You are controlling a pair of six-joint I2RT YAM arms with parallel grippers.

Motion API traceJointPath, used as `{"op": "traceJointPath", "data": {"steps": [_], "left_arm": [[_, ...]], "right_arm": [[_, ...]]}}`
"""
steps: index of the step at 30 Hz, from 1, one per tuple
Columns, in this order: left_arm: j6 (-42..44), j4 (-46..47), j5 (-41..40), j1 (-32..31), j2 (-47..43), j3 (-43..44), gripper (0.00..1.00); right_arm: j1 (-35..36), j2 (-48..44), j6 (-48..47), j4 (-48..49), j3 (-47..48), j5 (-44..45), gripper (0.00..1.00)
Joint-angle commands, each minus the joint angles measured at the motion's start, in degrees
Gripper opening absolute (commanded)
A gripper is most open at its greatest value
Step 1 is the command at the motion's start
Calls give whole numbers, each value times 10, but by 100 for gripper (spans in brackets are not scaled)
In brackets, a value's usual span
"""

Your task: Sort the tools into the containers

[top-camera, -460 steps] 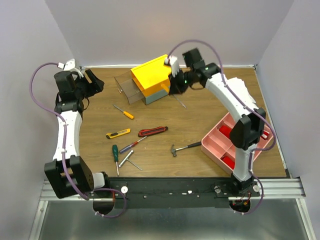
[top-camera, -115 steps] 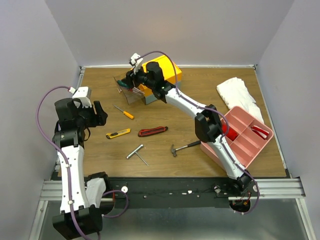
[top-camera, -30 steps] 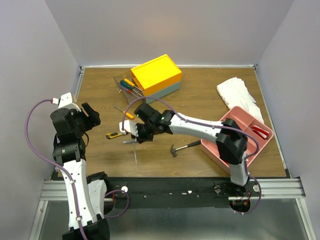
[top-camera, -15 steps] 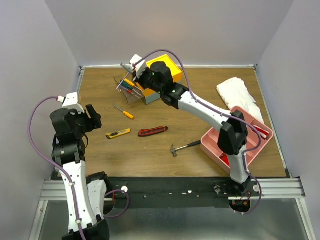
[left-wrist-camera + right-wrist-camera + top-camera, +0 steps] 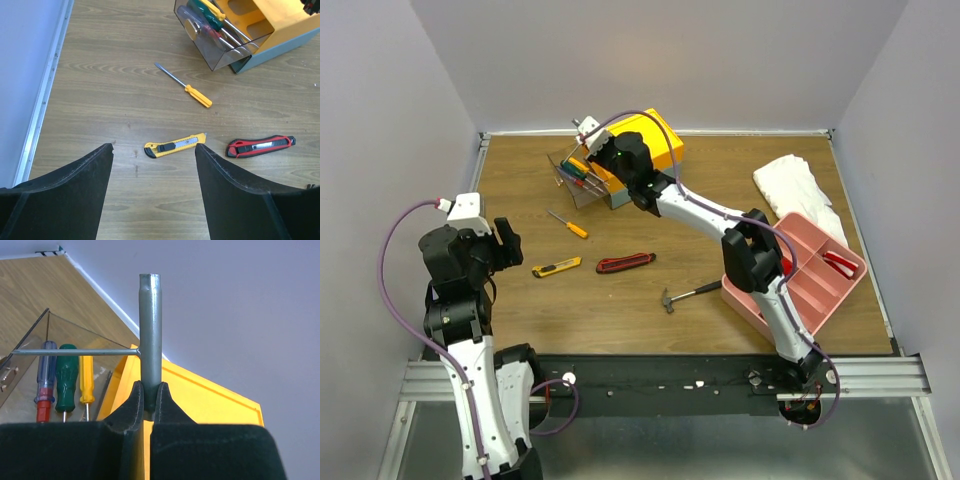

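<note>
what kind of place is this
Most likely a robot lab test cell: a wooden table boxed in by plain white walls, with a left arm and right arm bolted to a metal rail.

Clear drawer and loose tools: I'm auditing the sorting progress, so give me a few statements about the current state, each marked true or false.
1. The right claw is shut on the silver wrench. True.
2. The clear drawer is empty. False: screwdrivers lie in it.
3. The left claw holds the yellow knife. False: it is open and empty; the knife lies on the table.
4. The mini hammer lies on the table. True.
</note>
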Motion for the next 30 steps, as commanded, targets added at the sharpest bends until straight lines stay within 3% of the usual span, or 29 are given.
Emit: {"op": "traceJointPath", "data": {"steps": [1, 10, 16, 19, 21, 24, 27, 30], "left_arm": [[-5, 1, -6, -1, -22, 5, 77], [-20, 24, -8, 3, -39, -10, 77], [-22, 34, -6, 3, -44, -19, 78], [-24, 37, -6, 4, -43, -22, 78], [-27, 40, -6, 3, -41, -22, 78], [-31, 44, 0, 3, -35, -24, 78], [-38, 52, 8, 4, -26, -31, 78], [-49, 66, 20, 4, -19, -40, 78]], "right_arm": [[6, 8, -54, 9, 16, -36, 1], [22, 17, -172, 23, -30, -49, 1], [27, 17, -192, -48, -15, -77, 3], [32, 10, -197, -89, -14, -108, 15], [35, 6, -200, -81, -23, -102, 42], [35, 0, -208, -41, -40, -85, 59], [36, -8, -210, 9, -47, -33, 67], [36, -18, -209, 36, -47, 6, 68]]}}
